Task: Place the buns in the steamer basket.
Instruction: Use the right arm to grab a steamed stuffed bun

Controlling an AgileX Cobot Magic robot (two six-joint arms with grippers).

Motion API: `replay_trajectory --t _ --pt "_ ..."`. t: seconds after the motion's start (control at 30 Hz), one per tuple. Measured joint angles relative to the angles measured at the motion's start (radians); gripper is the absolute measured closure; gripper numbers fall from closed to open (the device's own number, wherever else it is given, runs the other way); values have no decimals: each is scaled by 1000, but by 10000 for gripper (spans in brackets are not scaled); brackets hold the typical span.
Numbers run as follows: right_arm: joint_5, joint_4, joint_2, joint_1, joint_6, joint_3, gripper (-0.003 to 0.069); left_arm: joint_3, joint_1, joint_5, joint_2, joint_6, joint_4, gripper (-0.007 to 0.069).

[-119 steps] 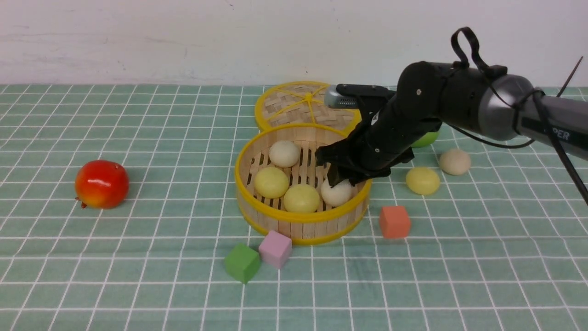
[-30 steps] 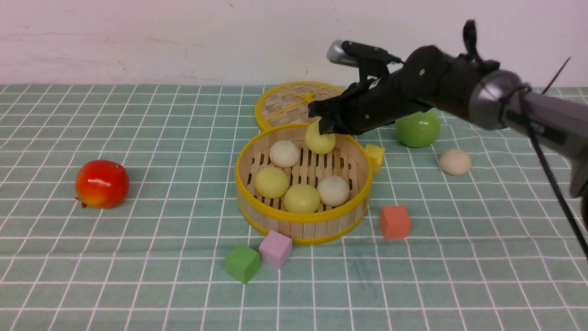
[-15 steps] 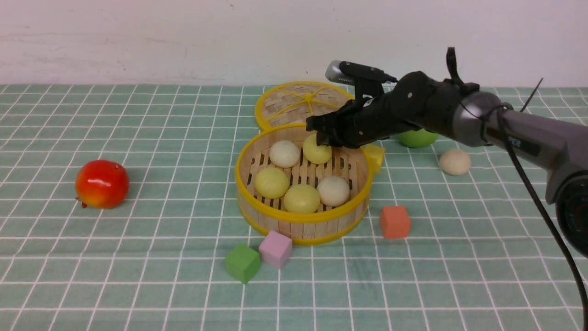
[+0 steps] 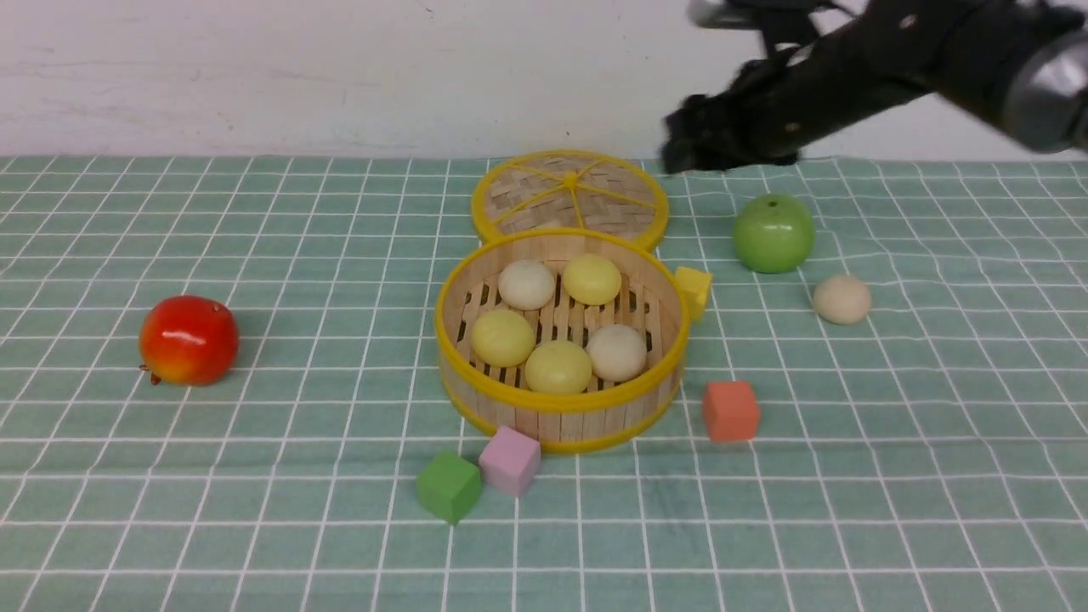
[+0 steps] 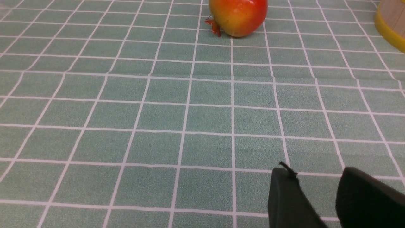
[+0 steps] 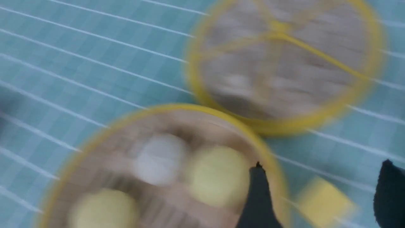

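We see the whole table from the front, facing the wall. Our left wrist view skims low toward the red fruit (image 5: pixel 237 15); our right wrist view, blurred, looks down on the steamer basket (image 6: pixel 269 164), which all three views share.

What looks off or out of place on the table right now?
One beige bun sits loose on the cloth, right of the steamer basket and near the green apple; five buns are inside. Nothing looks spilled, tipped or damaged.

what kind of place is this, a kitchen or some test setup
Most likely a robot test bench, not a kitchen: a green checked tablecloth against a bare white wall, with toy-like buns in a steamer basket among foam cubes such as the orange cube.
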Motion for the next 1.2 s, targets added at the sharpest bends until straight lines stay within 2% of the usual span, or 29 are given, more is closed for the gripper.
replay_trajectory --t 0.1,0.2,0.4,0.9,1.2 --pt "119 -185 19 -89 181 -1 235 0 0 0 0 0 0 386" --pt "140 -234 53 -127 225 -1 278 0 0 0 0 0 0 386" --pt "146 -239 113 -157 242 -1 347 0 0 0 0 0 0 386" --pt "76 -264 196 -164 244 -1 361 0 0 0 0 0 0 386" --pt "49 -299 209 -166 261 -1 434 0 0 0 0 0 0 386"
